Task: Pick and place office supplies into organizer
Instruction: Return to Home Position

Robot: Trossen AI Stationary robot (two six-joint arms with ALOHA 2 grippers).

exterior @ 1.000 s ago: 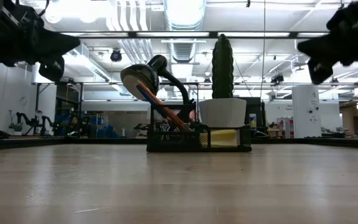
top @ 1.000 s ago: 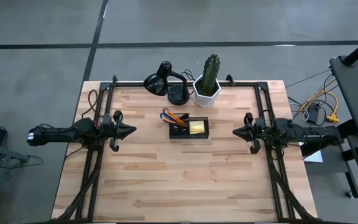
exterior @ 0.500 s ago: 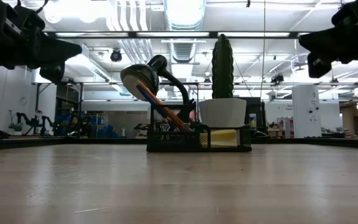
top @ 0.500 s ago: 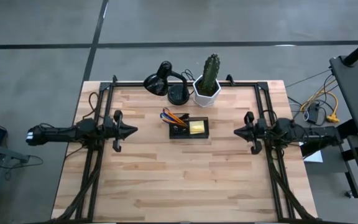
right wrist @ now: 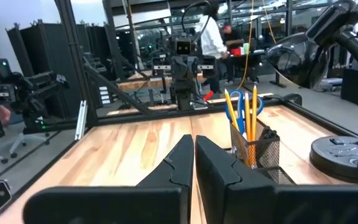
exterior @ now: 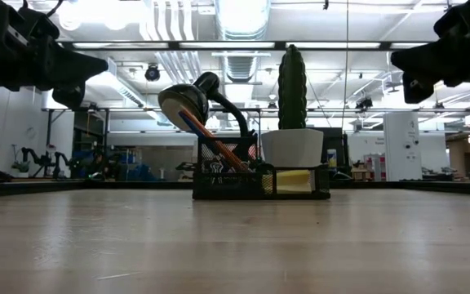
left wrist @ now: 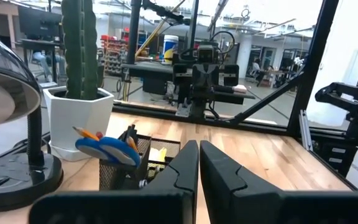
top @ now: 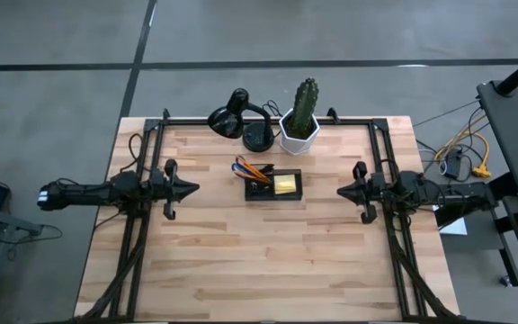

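My left gripper (top: pixel 192 188) and right gripper (top: pixel 340 190) hover closed and empty over the left and right sides of the tabletop (top: pixel 268 261), tips facing inward. Between them, well apart from both, stands the black mesh organizer (top: pixel 273 185). It holds the yellow sticky-note pad (top: pixel 285 184) in one compartment, and the orange pencils (top: pixel 252 168) and blue-handled scissors (left wrist: pixel 107 148) in the other. Behind it are the black desk lamp (top: pixel 241 119) and the white cactus pot (top: pixel 299 131).

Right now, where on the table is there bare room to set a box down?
Bare: the front half of the table, from the organizer to the front edge, and a strip between the organizer and each shut claw, left claw and right claw. Crowded: the back, where lamp and cactus pot stand close behind the organizer.
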